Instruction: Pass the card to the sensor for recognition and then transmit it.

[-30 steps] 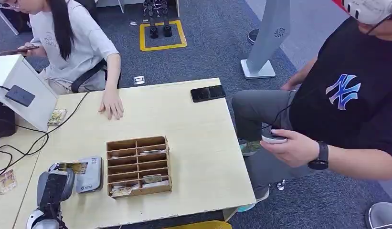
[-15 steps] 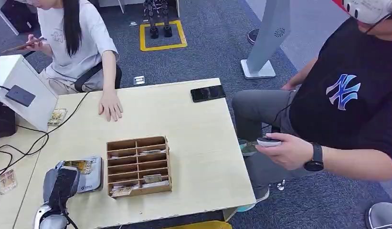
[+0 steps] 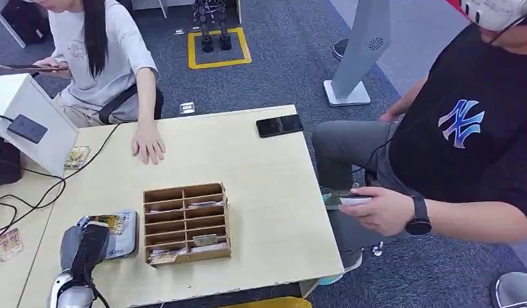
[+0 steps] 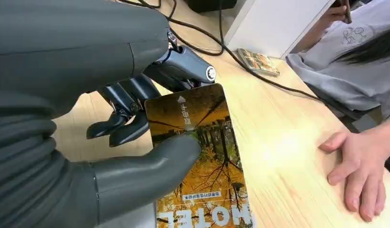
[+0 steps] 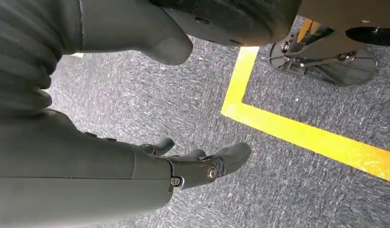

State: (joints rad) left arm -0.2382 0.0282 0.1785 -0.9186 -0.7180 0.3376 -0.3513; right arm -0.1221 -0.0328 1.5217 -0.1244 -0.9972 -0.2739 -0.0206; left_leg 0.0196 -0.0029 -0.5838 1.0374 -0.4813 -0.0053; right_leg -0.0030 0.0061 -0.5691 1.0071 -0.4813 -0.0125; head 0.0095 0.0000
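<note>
At lower left of the head view, the left hand (image 3: pixel 87 247), having moved slightly right and down, pinches the card (image 4: pixel 197 152) over the sensor (image 3: pixel 121 234) on the desk (image 3: pixel 260 186), suggesting recognition underway; the right hand (image 5: pixel 193 166) hangs with fingers apart.

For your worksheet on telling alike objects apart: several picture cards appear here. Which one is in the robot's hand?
The autumn-tree HOTEL card, pinched by the left hand above the grey sensor pad; the other cards lie on the table or in the wooden rack.

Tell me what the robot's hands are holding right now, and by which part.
The left hand pinches the hotel card near its arrow end, thumb on its printed face. The right hand holds nothing.
</note>
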